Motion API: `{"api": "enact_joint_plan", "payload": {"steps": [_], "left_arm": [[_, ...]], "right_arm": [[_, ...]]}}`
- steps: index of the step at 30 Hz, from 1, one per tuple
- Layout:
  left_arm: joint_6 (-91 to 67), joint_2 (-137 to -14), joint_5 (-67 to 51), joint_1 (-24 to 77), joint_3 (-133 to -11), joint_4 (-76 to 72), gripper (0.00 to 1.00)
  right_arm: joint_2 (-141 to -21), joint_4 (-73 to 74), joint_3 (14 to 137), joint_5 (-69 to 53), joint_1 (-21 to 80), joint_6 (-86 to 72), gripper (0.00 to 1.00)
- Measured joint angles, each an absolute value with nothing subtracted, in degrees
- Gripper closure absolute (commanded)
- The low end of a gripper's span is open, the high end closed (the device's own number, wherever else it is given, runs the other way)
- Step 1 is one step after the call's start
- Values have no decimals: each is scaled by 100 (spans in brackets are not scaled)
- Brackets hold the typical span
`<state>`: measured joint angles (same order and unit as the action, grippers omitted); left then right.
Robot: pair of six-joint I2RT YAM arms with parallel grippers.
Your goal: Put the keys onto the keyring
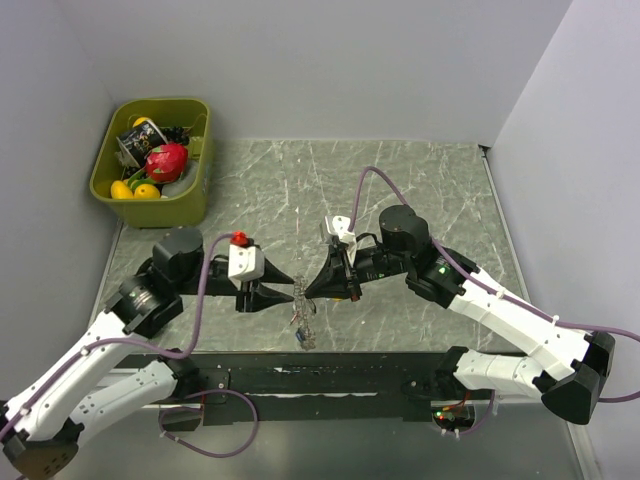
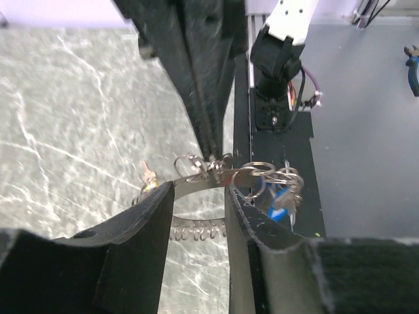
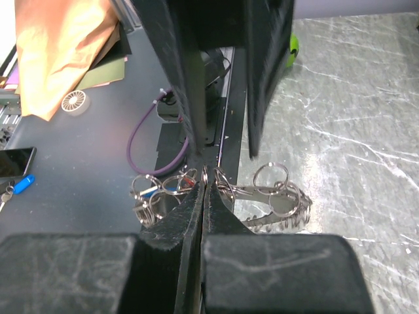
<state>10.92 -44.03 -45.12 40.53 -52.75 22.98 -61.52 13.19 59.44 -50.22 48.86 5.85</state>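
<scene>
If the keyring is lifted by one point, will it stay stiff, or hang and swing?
Likely it hangs and swings: small rings sit loosely at different angles along the keyring. It seems light, since the shut right gripper holds it by a thin pinch. Its smooth metal may pivot or slip there.

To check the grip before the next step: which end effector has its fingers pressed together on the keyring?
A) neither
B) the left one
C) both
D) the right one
D: the right end effector is pinched shut on the keyring, while the left end effector shows a clear gap between its fingers.
</scene>
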Motion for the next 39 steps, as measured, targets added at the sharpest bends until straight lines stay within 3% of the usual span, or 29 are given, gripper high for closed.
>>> {"api": "enact_joint_plan", "payload": {"steps": [17,39], "left_arm": [[768,-4407,-4930,4053,-5402,1682,56],[644,-4783,-5074,4108,-5360,1516,69]], "right_arm": [[-6152,1317,5944,-5019,4886,582,100],[-6152,1315,5944,-4945,4886,582,100]]}}
